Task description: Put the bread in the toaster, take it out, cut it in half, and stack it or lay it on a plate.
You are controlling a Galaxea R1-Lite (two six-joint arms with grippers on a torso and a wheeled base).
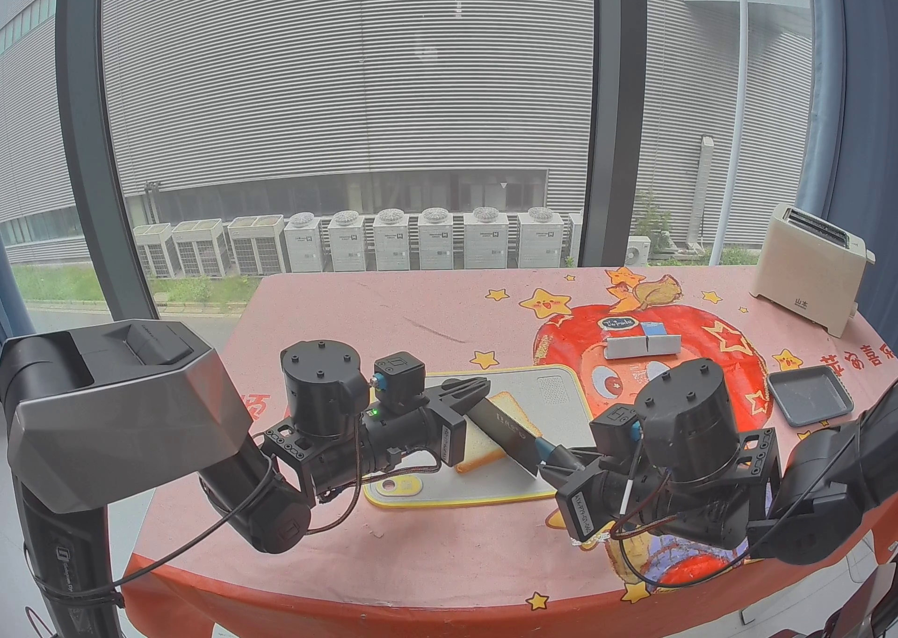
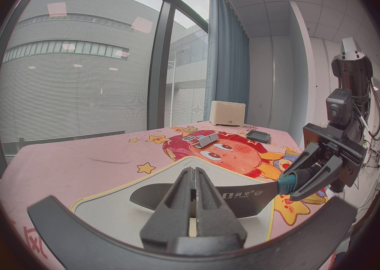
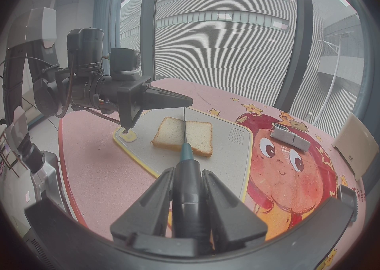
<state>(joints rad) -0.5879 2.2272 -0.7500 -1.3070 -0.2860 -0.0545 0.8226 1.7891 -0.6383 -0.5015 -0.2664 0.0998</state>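
Pink cartoon-print table (image 1: 374, 312) by window (image 1: 355, 60); toaster (image 1: 812, 268) far right corner.

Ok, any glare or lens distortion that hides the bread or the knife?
Head view: soft daylight, no glare on the bread or knife. Left wrist view: fisheye bending, lamp reflections on the window, the left hand nearly hides the bread. Right wrist view: same bending, dark corners, bread and knife evenly lit.

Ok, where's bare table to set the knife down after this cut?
Bare pink cloth lies beyond the cutting board, left of the grey block. A narrower strip runs between the toaster and the square plate. Crowded over the bread, where left tool, right tool and knife meet.
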